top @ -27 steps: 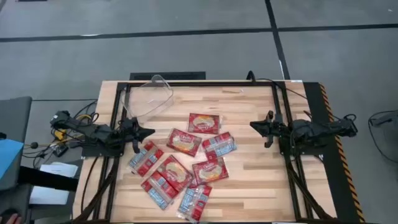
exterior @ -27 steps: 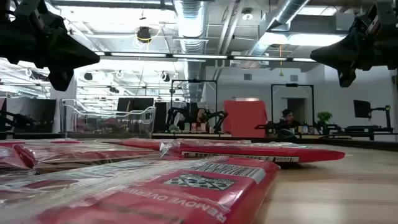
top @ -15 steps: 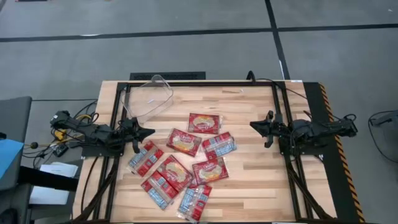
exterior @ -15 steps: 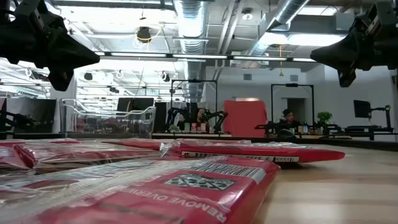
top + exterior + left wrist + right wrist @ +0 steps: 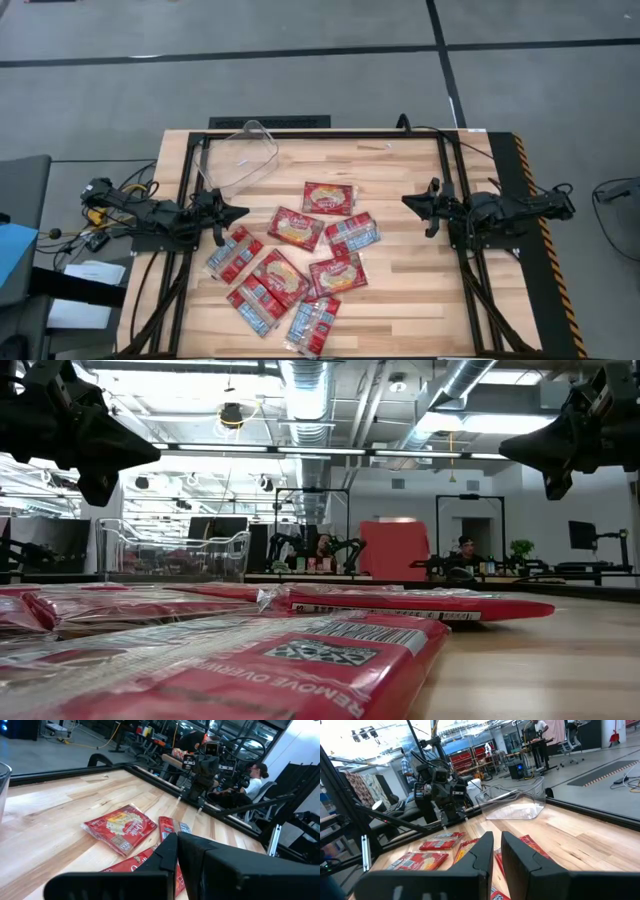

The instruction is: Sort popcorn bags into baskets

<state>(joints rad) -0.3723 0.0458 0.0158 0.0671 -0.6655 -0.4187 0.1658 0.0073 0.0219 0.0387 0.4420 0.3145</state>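
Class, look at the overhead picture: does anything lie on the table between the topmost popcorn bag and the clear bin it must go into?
Nothing visible does. Only bare wood separates the topmost popcorn bag from the clear bin; the other bags lie nearer the table's front.

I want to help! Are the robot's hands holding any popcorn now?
Left gripper: shut, holding nothing.
Right gripper: nearly shut, holding nothing.

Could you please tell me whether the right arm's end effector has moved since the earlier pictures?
No. In the high view, the right end effector sits at the same spot beside the black metal frame rail.
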